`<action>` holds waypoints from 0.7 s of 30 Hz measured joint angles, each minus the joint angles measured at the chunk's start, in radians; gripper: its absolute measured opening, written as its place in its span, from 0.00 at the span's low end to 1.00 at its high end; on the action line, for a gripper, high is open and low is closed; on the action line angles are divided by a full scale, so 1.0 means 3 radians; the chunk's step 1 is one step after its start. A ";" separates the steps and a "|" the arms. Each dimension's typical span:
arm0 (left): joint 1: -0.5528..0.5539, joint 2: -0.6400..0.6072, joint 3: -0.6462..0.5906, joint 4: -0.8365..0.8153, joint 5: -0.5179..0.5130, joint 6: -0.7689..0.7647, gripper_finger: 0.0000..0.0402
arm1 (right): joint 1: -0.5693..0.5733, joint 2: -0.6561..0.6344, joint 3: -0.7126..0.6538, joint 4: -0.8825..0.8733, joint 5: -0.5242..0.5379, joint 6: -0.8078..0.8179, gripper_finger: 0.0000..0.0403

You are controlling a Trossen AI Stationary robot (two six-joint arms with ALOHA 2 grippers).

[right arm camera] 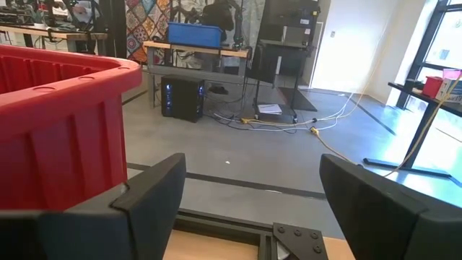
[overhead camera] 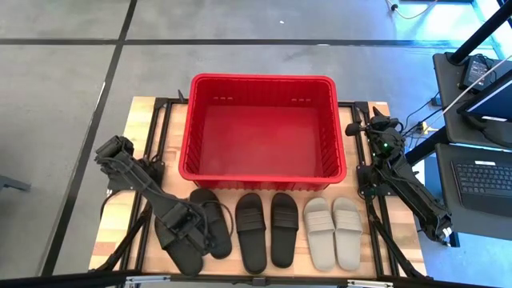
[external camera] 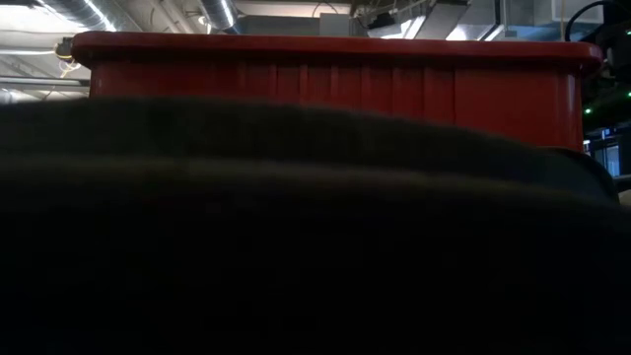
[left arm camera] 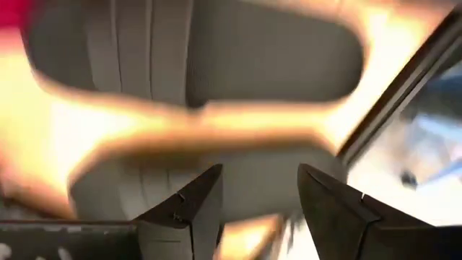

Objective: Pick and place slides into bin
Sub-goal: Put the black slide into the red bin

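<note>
Bin (overhead camera: 262,86) glossy red plastic; slides (overhead camera: 273,229) matte foam; table (overhead camera: 120,208) bare wood.

One red bin (overhead camera: 264,84). Six slides in a row: four black slides (overhead camera: 260,232) and two beige slides (overhead camera: 334,232). Two robot arms, with the left gripper (overhead camera: 190,234) over the outermost black pair, its fingers apart.

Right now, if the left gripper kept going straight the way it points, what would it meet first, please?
Most likely the black slide right ahead: the left gripper is open and hangs close over it, and that slide fills the gap between its fingers. Depth is hard to judge.
</note>
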 joint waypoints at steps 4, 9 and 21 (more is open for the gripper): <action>-0.0059 0.0212 0.0000 -0.0199 0.0418 -0.0333 0.43 | 0.0000 0.0000 0.0000 0.0000 0.0001 0.0000 0.79; -0.0094 0.0606 -0.0001 -0.0246 0.0621 -0.0473 0.43 | 0.0000 0.0000 0.0000 0.0000 0.0001 0.0000 0.79; -0.0156 0.1141 -0.0001 -0.0381 0.1099 -0.0790 0.43 | 0.0000 0.0000 0.0000 0.0001 0.0001 0.0000 0.79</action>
